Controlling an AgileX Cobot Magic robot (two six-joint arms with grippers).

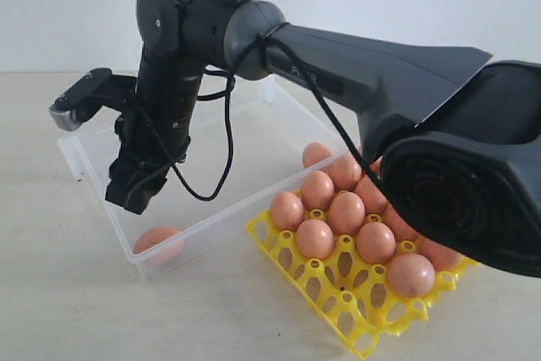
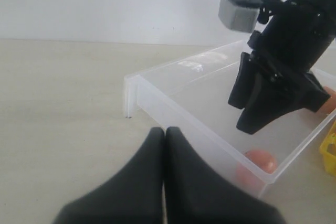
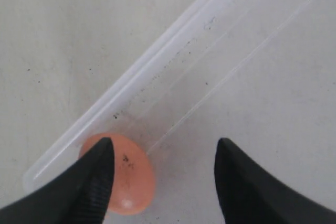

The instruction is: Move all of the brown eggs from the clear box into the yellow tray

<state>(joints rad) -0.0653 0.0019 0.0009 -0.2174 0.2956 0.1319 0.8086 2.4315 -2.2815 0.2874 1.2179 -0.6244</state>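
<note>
Two brown eggs [image 1: 158, 243] left, 7 o'clock and right corners of clear box [image 1: 304, 114].
Rest in yellow tray [image 1: 355, 327]; right fingers [image 3: 94, 182] spread over egg, left fingers [image 2: 152, 182] closed.

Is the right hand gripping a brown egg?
No: the right hand is open, its fingers spread above a brown egg lying in the clear box.

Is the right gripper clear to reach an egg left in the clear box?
Probably yes: the right gripper hangs open above the egg, nothing between. The egg lies near the clear box wall, off-centre between the jaws, so shift first.
</note>
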